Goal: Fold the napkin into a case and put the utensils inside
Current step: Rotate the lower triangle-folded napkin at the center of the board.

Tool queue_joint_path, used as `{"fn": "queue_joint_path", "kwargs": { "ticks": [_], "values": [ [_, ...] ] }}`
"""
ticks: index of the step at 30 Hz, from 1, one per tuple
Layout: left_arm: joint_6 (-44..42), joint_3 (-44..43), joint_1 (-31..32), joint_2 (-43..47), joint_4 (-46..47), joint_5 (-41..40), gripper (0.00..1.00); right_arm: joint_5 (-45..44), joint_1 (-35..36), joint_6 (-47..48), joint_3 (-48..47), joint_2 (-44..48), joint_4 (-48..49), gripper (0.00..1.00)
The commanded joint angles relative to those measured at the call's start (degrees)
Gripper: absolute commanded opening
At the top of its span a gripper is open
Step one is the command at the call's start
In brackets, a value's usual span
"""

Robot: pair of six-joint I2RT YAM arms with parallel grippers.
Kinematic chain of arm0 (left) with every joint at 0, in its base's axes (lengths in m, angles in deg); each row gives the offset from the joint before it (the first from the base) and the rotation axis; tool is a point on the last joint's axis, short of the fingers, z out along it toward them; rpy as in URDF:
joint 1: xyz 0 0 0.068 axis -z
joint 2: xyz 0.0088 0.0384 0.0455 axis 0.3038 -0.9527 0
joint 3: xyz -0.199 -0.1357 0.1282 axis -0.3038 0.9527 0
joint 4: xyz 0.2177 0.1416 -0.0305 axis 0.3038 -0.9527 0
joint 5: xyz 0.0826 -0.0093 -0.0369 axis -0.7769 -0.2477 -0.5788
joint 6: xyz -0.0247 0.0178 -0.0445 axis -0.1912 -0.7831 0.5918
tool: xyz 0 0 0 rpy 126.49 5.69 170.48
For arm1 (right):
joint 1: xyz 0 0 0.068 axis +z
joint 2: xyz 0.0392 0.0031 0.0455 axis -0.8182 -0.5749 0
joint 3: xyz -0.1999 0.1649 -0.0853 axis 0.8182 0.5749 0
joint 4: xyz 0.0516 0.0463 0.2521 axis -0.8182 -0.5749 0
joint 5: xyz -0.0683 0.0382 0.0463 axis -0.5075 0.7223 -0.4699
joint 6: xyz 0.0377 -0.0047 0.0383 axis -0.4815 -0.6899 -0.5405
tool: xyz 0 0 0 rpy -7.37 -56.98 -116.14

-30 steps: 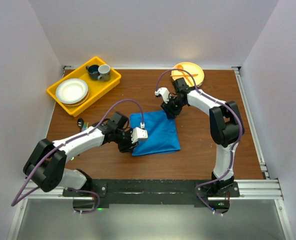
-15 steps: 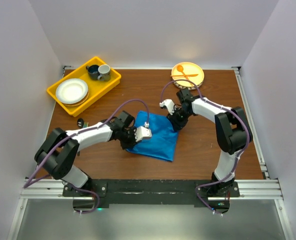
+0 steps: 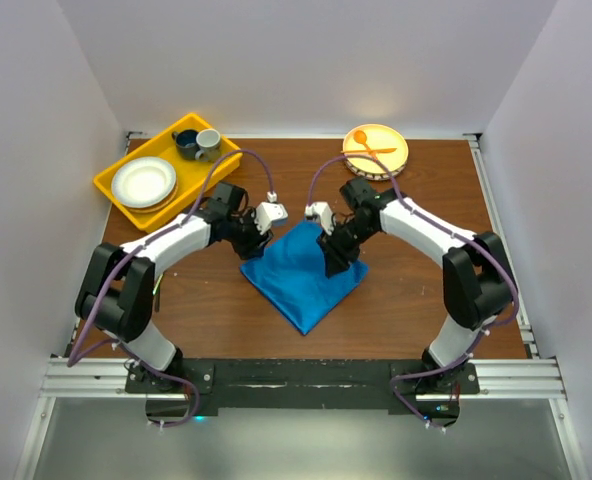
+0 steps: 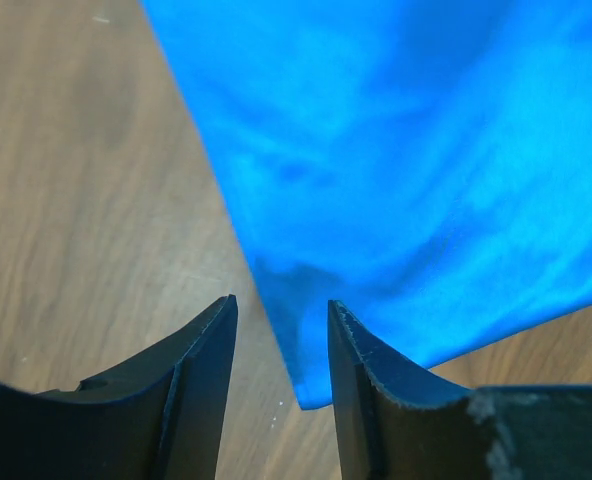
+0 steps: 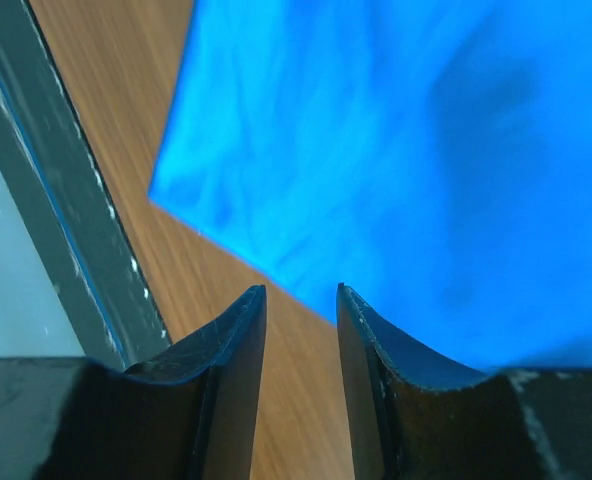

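Top external: napkin beside left tool, beneath right tool.

Left arm stretched forward and inward. Right arm bent inward from its side, and the two wrists were near each other. Left gripper pointed down, jaws a narrow gap apart, empty. Right gripper did the same, jaws slightly parted, empty.

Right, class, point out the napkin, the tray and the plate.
napkin (image 3: 301,270): top view, middle of the cloth.
tray (image 3: 103,184): top view, left rim.
plate (image 3: 401,146): top view, right rim.
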Motion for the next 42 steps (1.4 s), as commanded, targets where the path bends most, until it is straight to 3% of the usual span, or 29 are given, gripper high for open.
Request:
{"fn": "queue_joint_path", "kwargs": {
  "ticks": [1,9,13,22,30,33,42],
  "values": [
    [6.86,-2.58,-1.58,1.98,-3.05,7.94,0.47,-0.09,-4.02,-0.47,-6.94,-2.12,-0.31,0.38],
    [11.62,0.23,-1.31,0.76,-5.96,12.79,0.34,-10.12,-4.56,5.51,-6.60,-7.85,1.72,0.32],
    [11.97,-0.64,-1.31,-2.93,-5.35,9.20,0.27,-9.25,-4.47,5.17,-4.41,-9.51,1.54,0.31],
    [12.76,-9.77,-2.10,-14.10,-4.47,4.00,0.23,-4.33,-1.75,2.10,-0.88,-9.61,0.75,0.32],
    [13.90,-10.49,-10.44,-7.61,-4.91,17.70,0.41,0.95,-1.57,-2.30,-3.60,-4.34,4.78,0.38],
    [14.96,-9.70,-13.61,-6.11,-4.38,17.54,0.47,1.74,-1.39,-4.23,-5.45,-4.16,7.25,0.38],
    [18.20,-12.42,-18.36,-13.83,-6.05,16.39,0.48,4.91,2.03,-13.19,-5.72,-5.30,14.54,0.36]
  ]
}}
